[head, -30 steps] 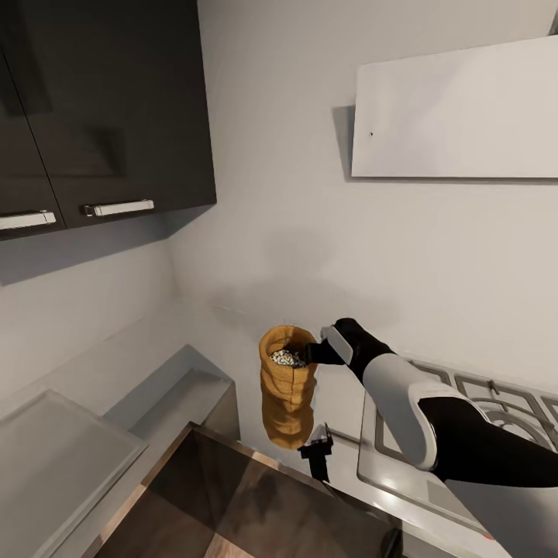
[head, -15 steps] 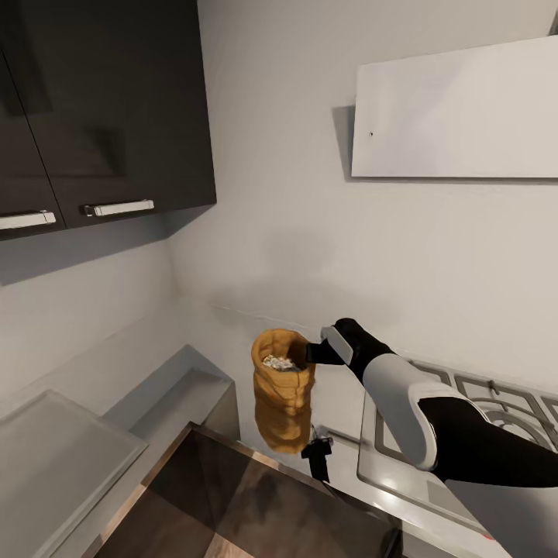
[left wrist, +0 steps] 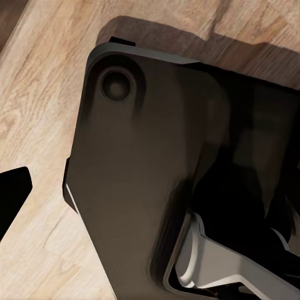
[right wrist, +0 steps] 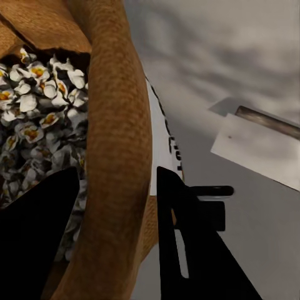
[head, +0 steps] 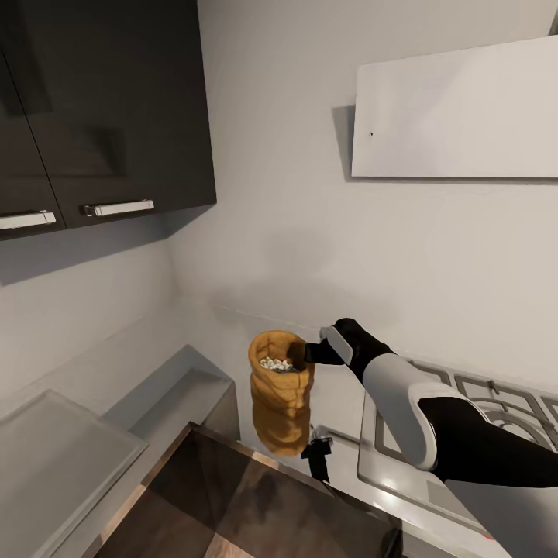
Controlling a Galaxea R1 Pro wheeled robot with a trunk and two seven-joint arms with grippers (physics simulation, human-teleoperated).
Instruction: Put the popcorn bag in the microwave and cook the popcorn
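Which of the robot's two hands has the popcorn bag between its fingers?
The right hand: its fingers straddle the rim of the popcorn bag, one inside, one outside.

The popcorn bag [head: 280,391] looks like coarse matt cloth; the countertop [head: 341,411] is glossy, perhaps metal.

The popcorn bag [head: 280,391] stands on the desk [head: 341,411], left of the hob [head: 465,418]. My right tool [head: 308,354] straddles its rim; popcorn [right wrist: 37,119] lies inside.
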